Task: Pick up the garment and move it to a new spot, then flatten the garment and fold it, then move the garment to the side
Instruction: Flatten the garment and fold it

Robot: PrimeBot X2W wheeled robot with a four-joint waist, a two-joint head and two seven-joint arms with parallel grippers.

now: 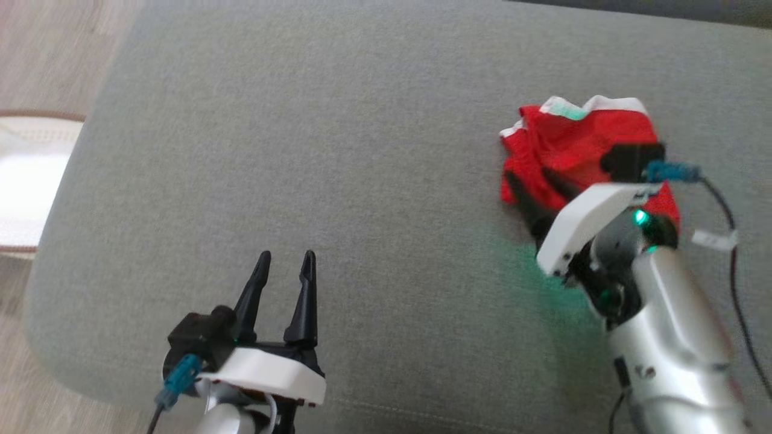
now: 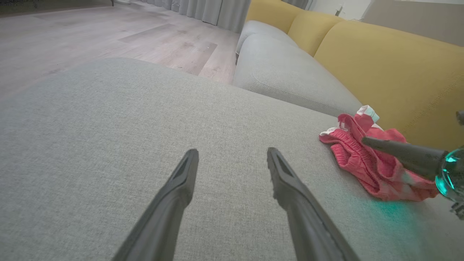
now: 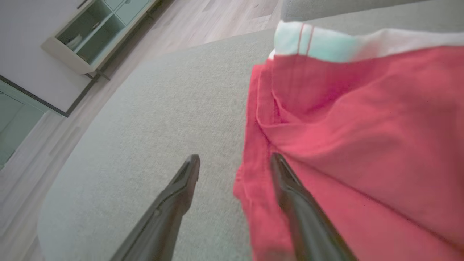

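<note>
OK, right claw point(image 3: 235, 156) open, straddling the crumpled garment's point(image 1: 573, 144) edge; left claw point(image 1: 286, 254) open too, well apart, so right is nearer

Wide stretch of bare grey cushion point(image 1: 338, 150) ahead of and around the left tool point(image 1: 286, 254), open as far as the rounded edge, with wooden floor point(image 2: 72, 32) beyond. Free cushion too between the two tools, well apart. On the right, blocked by the bunched red garment point(image 1: 573, 138) at the spread right tool point(image 3: 235, 156): one finger over fabric, the other over bare cushion. Behind the garment, closed off by the yellow backrest point(image 2: 380, 72). Dark cable point(image 1: 733, 241) trailing beside the right arm.
</note>
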